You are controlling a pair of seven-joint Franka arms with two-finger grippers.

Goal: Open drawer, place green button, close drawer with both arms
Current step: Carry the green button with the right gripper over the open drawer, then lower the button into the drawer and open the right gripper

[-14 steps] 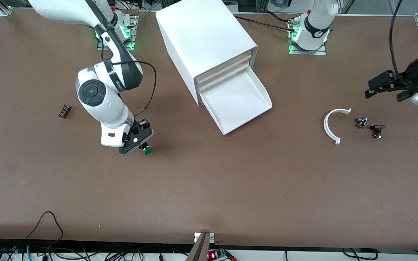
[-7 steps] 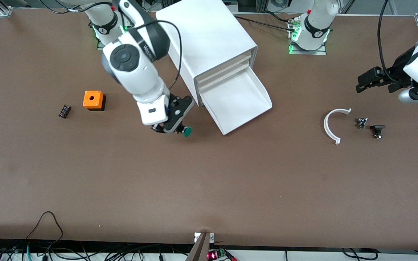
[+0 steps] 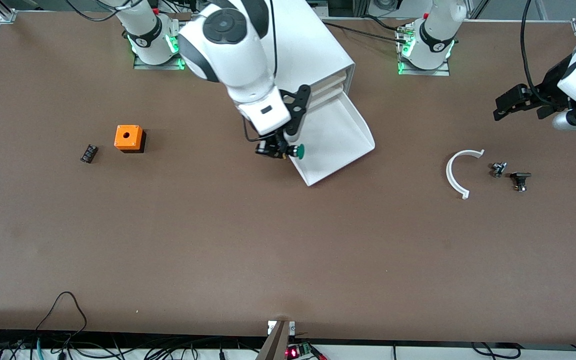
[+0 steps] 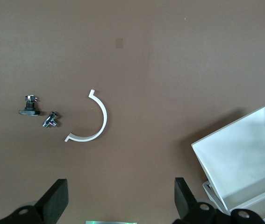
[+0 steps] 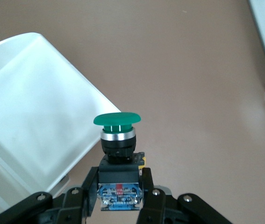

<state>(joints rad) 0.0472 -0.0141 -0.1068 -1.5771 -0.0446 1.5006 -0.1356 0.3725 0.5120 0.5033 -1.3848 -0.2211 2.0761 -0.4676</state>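
Observation:
My right gripper [image 3: 280,147] is shut on the button [image 3: 298,151] and holds it in the air over the side rim of the open lowest drawer [image 3: 335,132] of the white cabinet [image 3: 278,45]. In the right wrist view the fingers [image 5: 146,186] clamp the button's black body and blue rear block. Its green cap [image 5: 117,120] points away from the gripper [image 5: 118,189], beside the drawer's white tray [image 5: 29,116]. The drawer is pulled out and holds nothing. My left gripper [image 3: 510,106] waits open over the table at the left arm's end. Its fingers stand wide apart in the left wrist view [image 4: 118,205].
An orange cube with a hole [image 3: 128,138] and a small black component [image 3: 88,153] lie toward the right arm's end. A white curved piece [image 3: 455,172], a small metal part [image 3: 498,169] and a black part [image 3: 520,180] lie toward the left arm's end.
My right gripper has carried the button from the table near the orange cube across to the drawer's rim. The left gripper has shifted slightly.

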